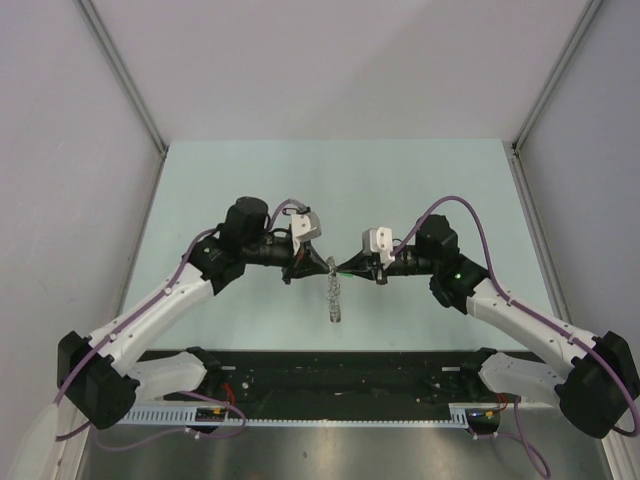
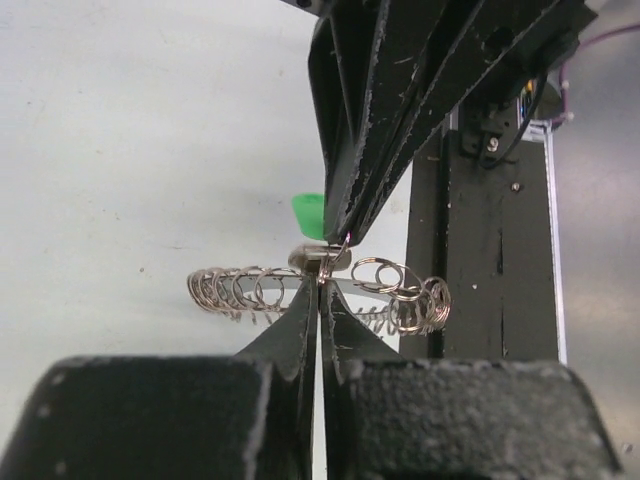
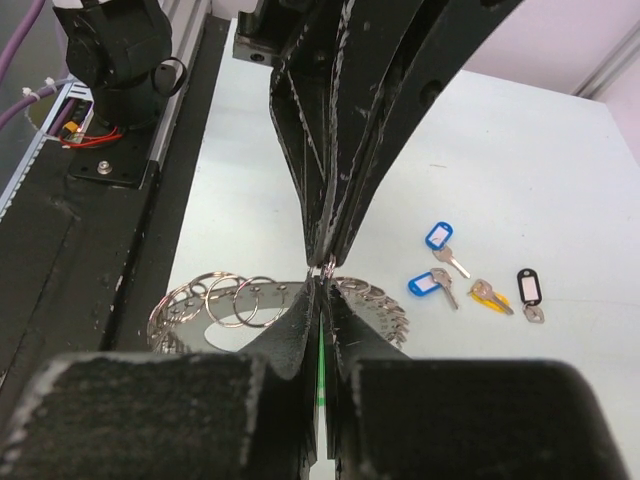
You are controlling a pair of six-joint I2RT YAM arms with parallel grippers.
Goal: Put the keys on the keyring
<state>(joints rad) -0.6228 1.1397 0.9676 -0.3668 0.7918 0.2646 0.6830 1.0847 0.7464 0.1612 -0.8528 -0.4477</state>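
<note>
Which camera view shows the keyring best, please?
The right wrist view: the keyring shows its many small loops and its wide hole there, and only its middle part is hidden. The left wrist view shows it edge-on, as a row of loops. The top view shows only a small glinting strip at mid-table.

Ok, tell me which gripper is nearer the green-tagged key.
Right. The right gripper is shut on the green-tagged key, with the tag below its fingers. The left gripper, shut on the keyring, meets it tip to tip.
</note>
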